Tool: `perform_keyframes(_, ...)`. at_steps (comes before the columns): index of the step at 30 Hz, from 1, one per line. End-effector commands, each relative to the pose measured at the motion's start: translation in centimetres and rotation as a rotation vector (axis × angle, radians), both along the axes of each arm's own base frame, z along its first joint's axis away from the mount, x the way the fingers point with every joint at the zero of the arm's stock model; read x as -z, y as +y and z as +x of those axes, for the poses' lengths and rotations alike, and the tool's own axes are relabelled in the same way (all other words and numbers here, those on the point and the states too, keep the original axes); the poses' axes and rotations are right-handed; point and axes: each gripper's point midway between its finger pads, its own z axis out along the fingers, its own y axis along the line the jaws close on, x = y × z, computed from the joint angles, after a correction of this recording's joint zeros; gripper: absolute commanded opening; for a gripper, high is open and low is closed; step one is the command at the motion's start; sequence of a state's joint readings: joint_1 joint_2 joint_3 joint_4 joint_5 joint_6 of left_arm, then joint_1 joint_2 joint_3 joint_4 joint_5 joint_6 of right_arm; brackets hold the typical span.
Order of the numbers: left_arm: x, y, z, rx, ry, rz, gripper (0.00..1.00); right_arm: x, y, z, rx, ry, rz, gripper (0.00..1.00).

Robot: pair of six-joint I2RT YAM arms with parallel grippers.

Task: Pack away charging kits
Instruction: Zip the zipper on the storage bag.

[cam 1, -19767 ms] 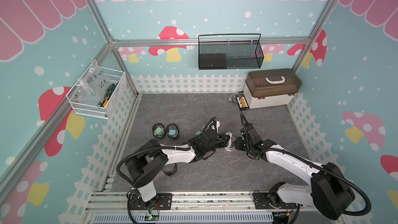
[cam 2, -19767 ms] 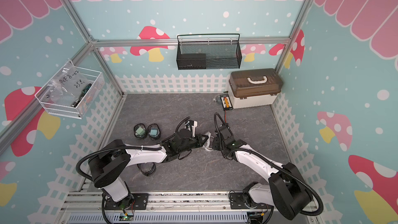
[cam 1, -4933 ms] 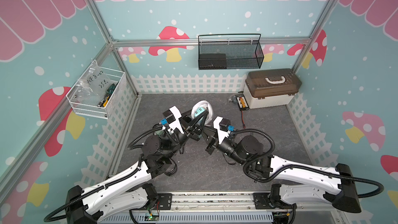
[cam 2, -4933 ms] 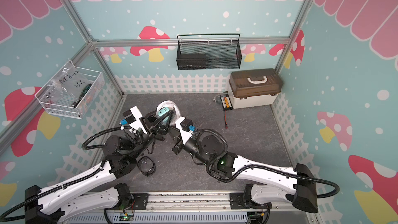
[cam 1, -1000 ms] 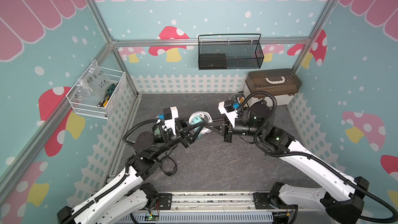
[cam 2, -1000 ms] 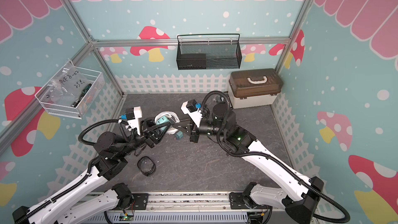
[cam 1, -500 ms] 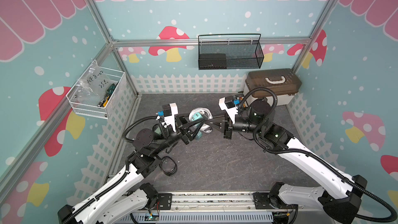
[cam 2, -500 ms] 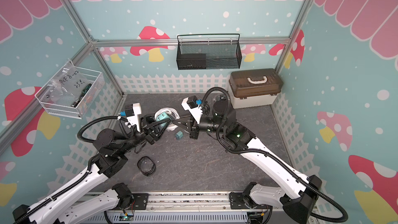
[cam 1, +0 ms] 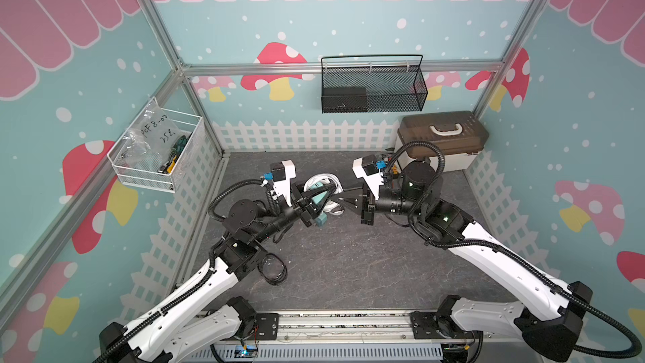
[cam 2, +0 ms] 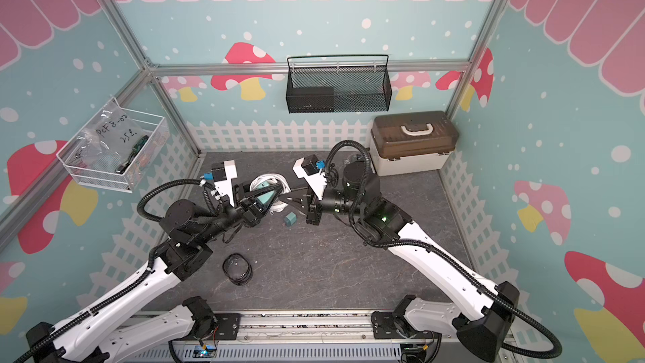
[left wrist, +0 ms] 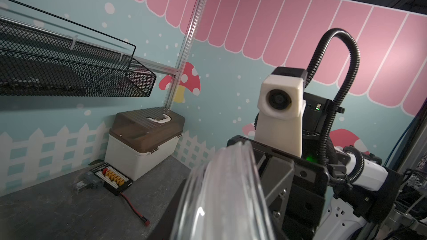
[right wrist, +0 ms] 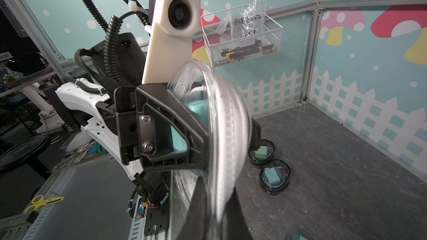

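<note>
Left edge, toward the front: black-rimmed pouch (cam 2: 237,268) flat on the counter (cam 1: 349,274), looks empty. Two filled pouches (right wrist: 275,177) lie toward the left edge.

Mid-counter toward the back, aloft: left pincer (cam 1: 323,197) grasps the clear pouch (right wrist: 226,121) across its faces, teal charger (right wrist: 198,109) inside.

Loose charger (cam 2: 290,219) on the counter just below.

Right pincer (cam 1: 340,200) is clenched on the pouch's rim, facing the left one.

Step, as I read it: closing the clear pouch. Next move calls for the left to hold firm while the right lets go of the rim. Loose charger and empty pouch not yet paired.
</note>
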State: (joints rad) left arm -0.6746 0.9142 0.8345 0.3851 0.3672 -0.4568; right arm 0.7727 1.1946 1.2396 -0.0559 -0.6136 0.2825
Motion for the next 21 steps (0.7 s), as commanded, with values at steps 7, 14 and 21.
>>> perform_keyframes(7,-3.2,1.5,-1.7,-0.027,-0.078,-0.051,0.00,0.0,-3.6,1.9,0.258,-0.068,0.028,0.52)
perform_keyframes(14,-4.9,3.2,0.0,-0.187,-0.114,-0.064,0.00,0.9,-1.4,-1.2,0.274,-0.143,0.020,0.55)
perform_keyframes(21,-5.4,3.1,0.2,-0.192,-0.126,-0.084,0.00,1.1,2.5,-2.2,0.255,-0.156,0.034,0.45)
